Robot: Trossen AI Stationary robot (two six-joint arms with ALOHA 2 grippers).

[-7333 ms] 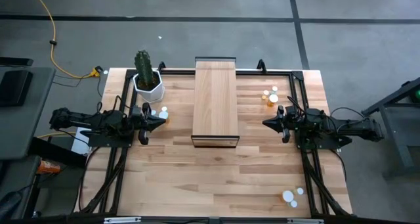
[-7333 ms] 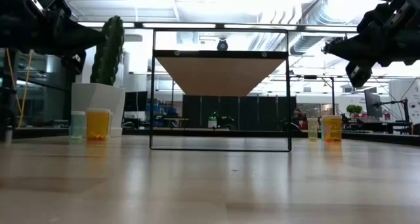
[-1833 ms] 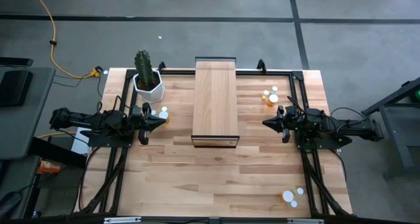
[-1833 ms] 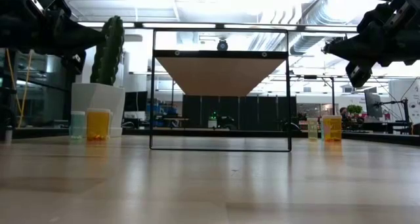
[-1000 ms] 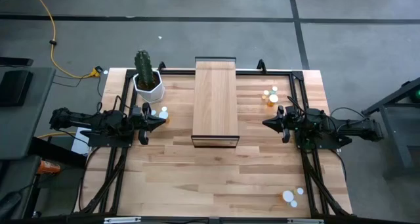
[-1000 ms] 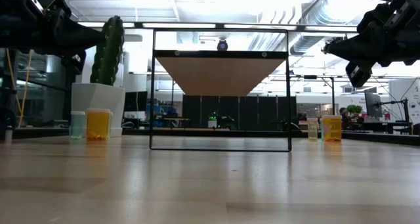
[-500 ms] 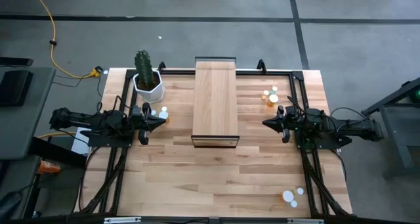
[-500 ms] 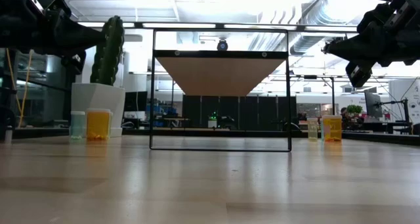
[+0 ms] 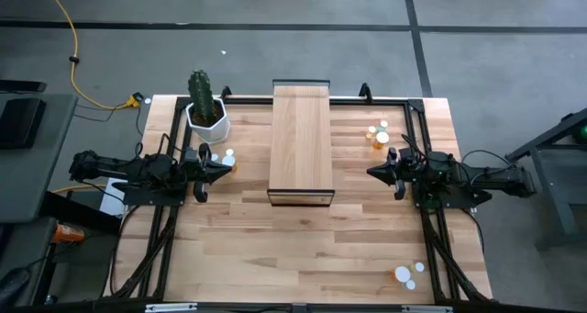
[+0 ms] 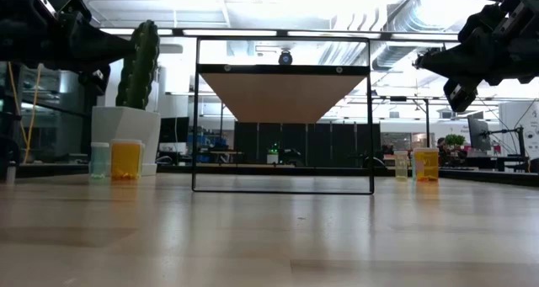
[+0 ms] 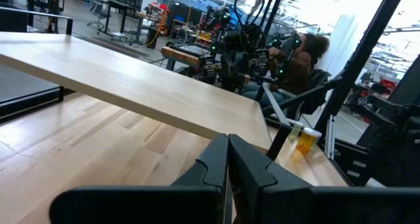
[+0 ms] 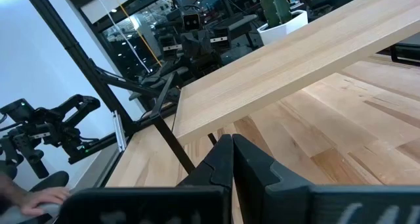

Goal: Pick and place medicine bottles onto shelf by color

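The light-wood shelf stands across the middle of the table, with its dark frame showing in the low view. An orange bottle and a pale green bottle stand on the table at the left, next to the cactus pot. A group of three bottles stands at the far right, and another group of three at the near right corner. My left gripper is shut and empty, raised above the table beside the left bottles. My right gripper is shut and empty, raised right of the shelf.
A cactus in a white pot stands at the far left, close to the left bottles. Dark frame rails run along the table's left and right sides. Bare tabletop lies between the shelf and the near edge.
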